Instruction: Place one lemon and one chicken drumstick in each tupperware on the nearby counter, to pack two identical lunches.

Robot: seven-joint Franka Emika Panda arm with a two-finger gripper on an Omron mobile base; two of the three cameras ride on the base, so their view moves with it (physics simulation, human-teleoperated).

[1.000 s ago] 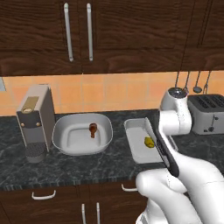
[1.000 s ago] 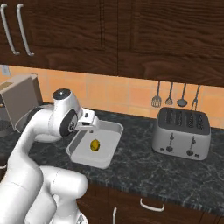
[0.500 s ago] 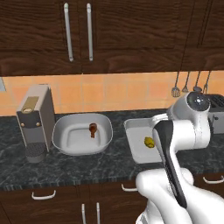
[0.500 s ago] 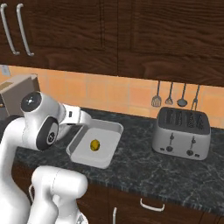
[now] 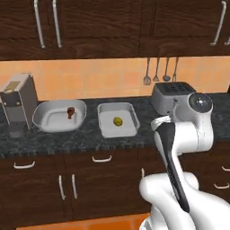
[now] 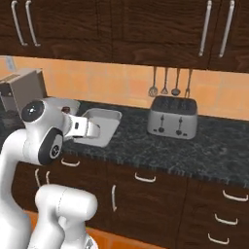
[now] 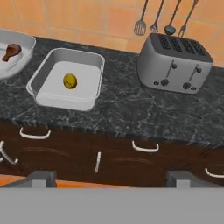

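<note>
Dark speckled counter (image 7: 131, 113) carries two tupperwares — the squarer one (image 7: 49, 99) holds a lemon (image 7: 70, 81), the wide one (image 5: 45, 124) a drumstick (image 5: 70, 111). Hand (image 7: 109, 178) stands open, empty, well apart from them.

A silver toaster (image 5: 170, 96) with 4 slots stands upright against the orange tiled backsplash (image 5: 103, 78). 4 utensils (image 6: 170, 82) hang just above it. A grey coffee machine (image 5: 19, 106) stands at the far left. Dark wood cabinets (image 6: 121, 26) hang overhead.
</note>
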